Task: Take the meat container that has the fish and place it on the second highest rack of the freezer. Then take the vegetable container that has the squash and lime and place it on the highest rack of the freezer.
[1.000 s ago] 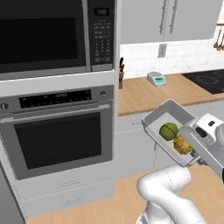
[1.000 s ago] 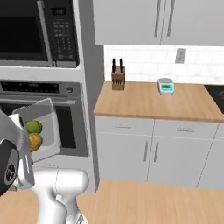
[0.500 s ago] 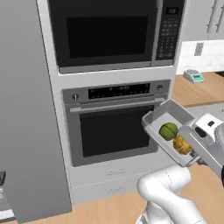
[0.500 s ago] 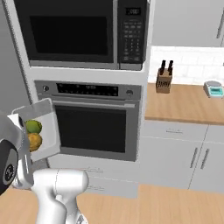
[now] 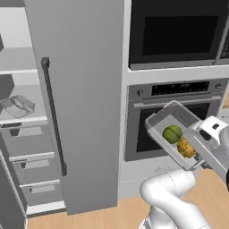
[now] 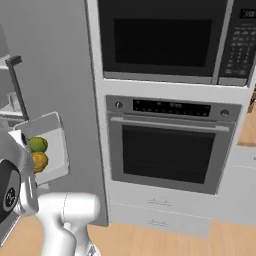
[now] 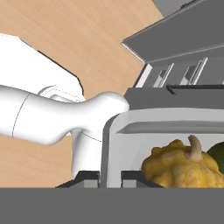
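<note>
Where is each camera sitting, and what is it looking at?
Left base view: behind the arm on its left, looking forward at the open freezer and oven; the white arm rises lower right, carrying the container.
Right base view: behind on the right, facing the oven; the arm rises lower left.
Hand view: on the hand, looking along the gripper into the container at the squash.
All three share the container with squash and lime.

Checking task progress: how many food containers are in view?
2: the grey rectangular vegetable container, holding lime and squash, carried before the oven; a clear container on a freezer rack. Others may be hidden.
</note>
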{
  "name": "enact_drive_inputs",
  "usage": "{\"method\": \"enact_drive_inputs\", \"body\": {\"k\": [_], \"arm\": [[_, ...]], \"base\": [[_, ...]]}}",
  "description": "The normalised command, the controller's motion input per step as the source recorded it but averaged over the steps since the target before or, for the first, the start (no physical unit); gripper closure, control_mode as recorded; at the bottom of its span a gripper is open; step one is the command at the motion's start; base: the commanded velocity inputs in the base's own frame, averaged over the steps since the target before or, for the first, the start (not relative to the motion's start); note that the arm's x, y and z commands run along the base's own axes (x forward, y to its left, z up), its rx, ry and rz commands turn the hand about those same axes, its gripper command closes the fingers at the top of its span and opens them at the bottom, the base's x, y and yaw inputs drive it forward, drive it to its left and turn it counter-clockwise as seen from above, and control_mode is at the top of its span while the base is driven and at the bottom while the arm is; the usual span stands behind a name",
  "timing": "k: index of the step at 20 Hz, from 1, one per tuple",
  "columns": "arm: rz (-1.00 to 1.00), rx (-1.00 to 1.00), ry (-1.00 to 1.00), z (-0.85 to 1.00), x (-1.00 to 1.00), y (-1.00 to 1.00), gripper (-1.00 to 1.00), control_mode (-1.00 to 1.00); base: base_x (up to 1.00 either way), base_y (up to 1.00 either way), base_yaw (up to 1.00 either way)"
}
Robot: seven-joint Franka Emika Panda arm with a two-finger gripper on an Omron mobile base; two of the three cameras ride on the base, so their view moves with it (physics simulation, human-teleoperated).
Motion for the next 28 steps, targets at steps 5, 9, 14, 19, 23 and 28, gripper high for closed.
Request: {"method": "enact_drive_inputs", "body": {"k": [5, 9, 14, 19, 23, 28], "arm": [[0.0, 0.0, 0.0, 0.0, 0.0, 0.0, 1.0, 1.0], [0.0, 0.0, 0.0, 0.0, 0.0, 0.0, 1.0, 1.0], [0.0, 0.0, 0.0, 0.0, 0.0, 0.0, 1.0, 1.0], [0.0, 0.0, 0.0, 0.0, 0.0, 0.0, 1.0, 1.0], [0.0, 0.0, 0.0, 0.0, 0.0, 0.0, 1.0, 1.0], [0.0, 0.0, 0.0, 0.0, 0.0, 0.0, 1.0, 1.0]], "base": [[0.05, 1.0, 0.07], [0.19, 0.86, 0.0], [0.51, 0.32, 0.0], [0.46, 0.18, 0.0], [0.15, 0.63, 0.06], [0.38, 0.53, 0.08]]}}
